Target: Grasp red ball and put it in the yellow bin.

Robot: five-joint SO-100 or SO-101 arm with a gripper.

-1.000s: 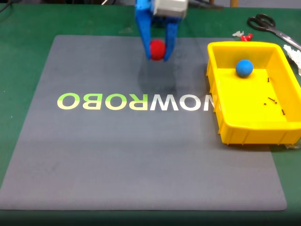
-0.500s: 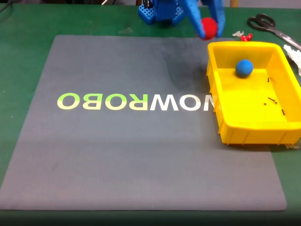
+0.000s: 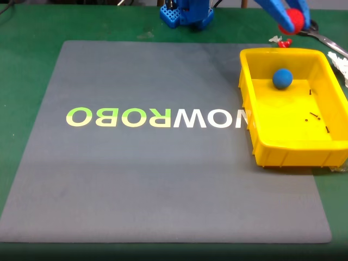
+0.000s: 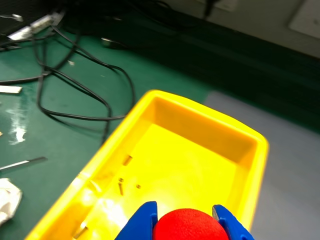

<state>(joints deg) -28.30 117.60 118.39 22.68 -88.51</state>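
Note:
My blue gripper (image 3: 294, 20) is shut on the red ball (image 3: 296, 20) at the top of the fixed view, held in the air just behind the far wall of the yellow bin (image 3: 255, 95). A blue ball (image 3: 282, 78) rests inside the bin near its far end. The wrist view looks down from above the bin (image 4: 130, 130), with the red ball (image 4: 189, 225) squeezed between my two blue fingers (image 4: 141, 223) at the bottom edge and tiny dark specks on the bin floor.
The bin stands at the right edge of a grey mat (image 3: 136, 174) with ROBO lettering. Scissors (image 3: 312, 30) and small scraps lie on the green table behind the bin. Black cables (image 4: 75, 95) trail over the table beside it. The arm's blue base (image 3: 185, 13) sits at top centre.
My gripper has carried the red ball up and to the right, from above the mat's far edge to a spot behind the bin's far wall. The blue ball and bin stayed still.

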